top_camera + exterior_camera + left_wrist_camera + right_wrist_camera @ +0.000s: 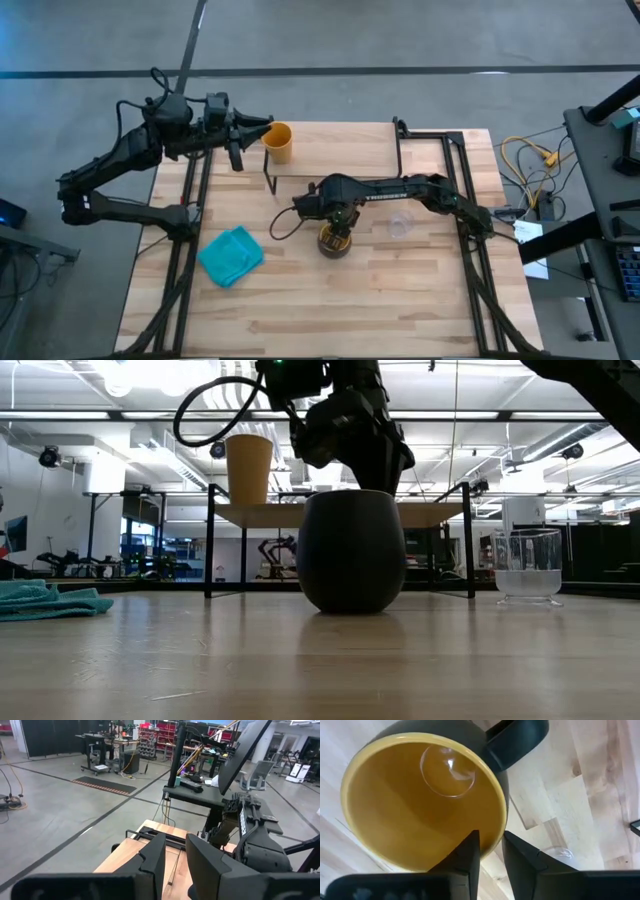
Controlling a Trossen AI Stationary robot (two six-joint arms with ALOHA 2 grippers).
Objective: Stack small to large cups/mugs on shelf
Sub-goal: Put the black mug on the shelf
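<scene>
The dark mug (pixel 335 242) with the yellow-orange inside (pixel 415 805) stands upright on the table's middle, its handle (pixel 515 740) near my right gripper (pixel 491 847), which comes down on its rim. The handleless yellow-orange cup (pixel 278 142) stands upright on the left end of the shelf (pixel 340 513). My left gripper (pixel 262 124) hovers open just left of that cup, level, with nothing between its fingers (pixel 150 860). The small clear glass (pixel 401 222) stands on the table right of the mug (pixel 350 550). My right gripper holds the mug's wall at the rim (pixel 496 840), to one side of the handle, one finger inside the mug (pixel 467 852) and one outside (pixel 520 857). The fingers point down from above. The mug stands upright, its base on the table.
A teal cloth (pixel 232 255) lies crumpled on the table's near left. The shelf's thin black legs (pixel 209 550) stand behind the mug. The glass (pixel 527 565) is close to my right arm (pixel 400 190).
</scene>
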